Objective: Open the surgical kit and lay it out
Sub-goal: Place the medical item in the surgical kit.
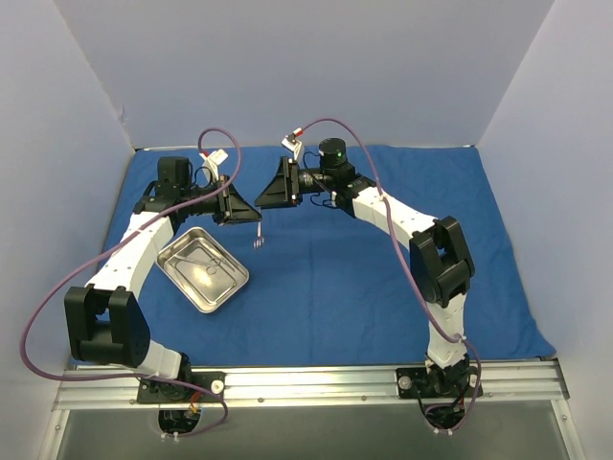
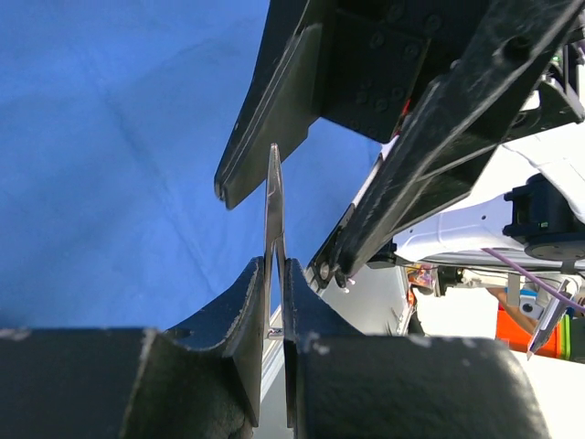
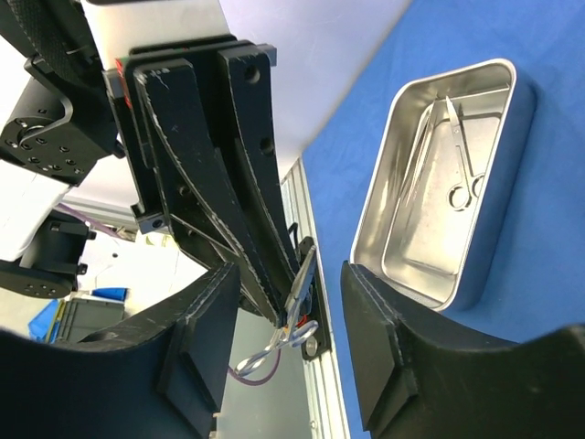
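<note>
The surgical kit's royal-blue cloth [image 1: 335, 268] lies spread flat over the table. Its steel tray [image 1: 192, 280] sits on the cloth at the left, with one scissor-like instrument [image 1: 209, 261] and one thin tweezer-like one inside. My left gripper [image 1: 256, 218] hovers just beyond the tray, shut on a third thin silvery instrument [image 1: 259, 236] that hangs below it. The left wrist view shows that blade [image 2: 273, 201] pinched between my left gripper [image 2: 273, 274]. My right gripper [image 1: 261, 196] faces it, open. In the right wrist view the held instrument [image 3: 302, 283] sits between the right gripper's [image 3: 292, 306] spread fingers without touching them, beside the tray [image 3: 416, 247].
Grey-white walls close in the table on three sides. A metal rail [image 1: 306, 383] runs along the near edge, carrying both arm bases. Purple cables [image 1: 57, 297] loop off both arms. The blue cloth stretches wide to the right of the tray.
</note>
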